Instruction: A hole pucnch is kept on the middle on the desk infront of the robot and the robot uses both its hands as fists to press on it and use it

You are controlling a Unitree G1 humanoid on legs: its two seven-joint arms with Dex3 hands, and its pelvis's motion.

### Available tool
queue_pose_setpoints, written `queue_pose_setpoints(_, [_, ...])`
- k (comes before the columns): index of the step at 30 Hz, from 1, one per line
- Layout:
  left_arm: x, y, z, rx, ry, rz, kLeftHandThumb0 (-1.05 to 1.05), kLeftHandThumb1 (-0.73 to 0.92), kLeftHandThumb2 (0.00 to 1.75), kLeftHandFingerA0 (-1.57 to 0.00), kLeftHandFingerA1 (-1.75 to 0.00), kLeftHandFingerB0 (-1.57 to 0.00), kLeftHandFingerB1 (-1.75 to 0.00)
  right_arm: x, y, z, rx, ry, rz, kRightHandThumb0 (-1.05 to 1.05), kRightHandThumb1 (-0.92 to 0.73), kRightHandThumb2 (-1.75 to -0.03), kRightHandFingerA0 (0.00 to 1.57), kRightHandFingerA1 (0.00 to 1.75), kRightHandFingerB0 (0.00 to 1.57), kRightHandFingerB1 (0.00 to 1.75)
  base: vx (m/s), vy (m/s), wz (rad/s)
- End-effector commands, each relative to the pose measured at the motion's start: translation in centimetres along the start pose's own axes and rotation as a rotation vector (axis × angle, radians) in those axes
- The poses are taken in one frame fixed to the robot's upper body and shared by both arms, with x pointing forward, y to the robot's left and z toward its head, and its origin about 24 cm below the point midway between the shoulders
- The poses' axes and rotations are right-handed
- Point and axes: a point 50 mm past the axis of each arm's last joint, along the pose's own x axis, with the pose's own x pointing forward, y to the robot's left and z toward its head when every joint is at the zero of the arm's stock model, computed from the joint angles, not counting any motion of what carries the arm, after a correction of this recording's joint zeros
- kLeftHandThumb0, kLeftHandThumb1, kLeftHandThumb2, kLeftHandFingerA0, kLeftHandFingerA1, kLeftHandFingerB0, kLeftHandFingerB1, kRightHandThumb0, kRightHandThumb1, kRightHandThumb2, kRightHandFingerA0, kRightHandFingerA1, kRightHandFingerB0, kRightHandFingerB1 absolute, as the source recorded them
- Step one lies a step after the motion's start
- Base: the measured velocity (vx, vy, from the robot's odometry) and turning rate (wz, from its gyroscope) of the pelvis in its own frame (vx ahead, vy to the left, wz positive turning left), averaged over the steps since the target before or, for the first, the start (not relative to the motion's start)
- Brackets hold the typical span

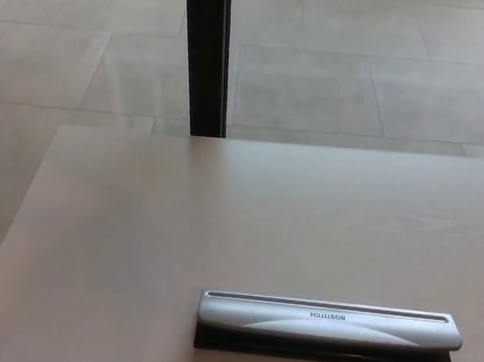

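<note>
Hole punch: the long silver-grey metal hole punch [329, 322] with a black base lies flat on the pale beige wooden desk [137, 240]; it sits close to my edge of the desk, in the low part of the head view, a little to my right of the middle.

Long axis: the punch runs from my left to my right, nearly parallel to the near edge of the desk; its pressing bar faces up, with small dark letters on the top, near the middle of its length.

My left hand: it is not in the view; I cannot tell if the fingers are wide, narrow or made into a fist.

My right hand: it is also not in the view; its state I cannot tell either.

Which hand is nearer: I cannot judge this from the picture, because no arm shows; but the left end of the punch lies near the centre of the view and the right end reaches almost to the right border, so I think the punch is more on the side of my right arm.

Coming move, my judgement: both hands have drawn back from the punch and stay out of the view.

Background: behind the desk I see a grey tiled floor [360, 64] and a dark upright post [205, 52]; nothing else lies on the desk.
</note>
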Motion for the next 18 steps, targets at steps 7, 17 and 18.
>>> queue_pose_setpoints(7, [-9.7, 23.5, -13.2, 0.179, 0.888, 0.470, -0.37, 0.50, 0.87, -0.94, -1.65, -0.76, -0.73, -7.9, -13.6, -10.5, 0.106, 0.746, -0.675, -0.56, -0.64, -0.76, 0.92, 1.62, 0.52, 1.31, 0.00, 0.000, 0.00])
queue_pose_setpoints(17, [-20.9, 23.2, -17.2, 0.508, 1.273, 0.007, -0.23, 0.42, 0.71, -0.98, -1.13, -0.87, -0.77, -16.6, -8.5, -14.0, 0.152, 1.006, -0.726, -0.35, -0.56, -0.93, 0.90, 1.28, 0.75, 1.17, 0.00, 0.000, 0.00])
queue_pose_setpoints(18, [-21.1, 23.4, -17.1, 0.539, 1.260, -0.041, -0.30, 0.42, 0.67, -1.00, -1.03, -0.87, -0.72, -17.6, -8.0, -14.2, 0.129, 1.049, -0.666, -0.39, -0.53, -0.88, 0.93, 1.34, 0.79, 1.21, 0.00, 0.000, 0.00])
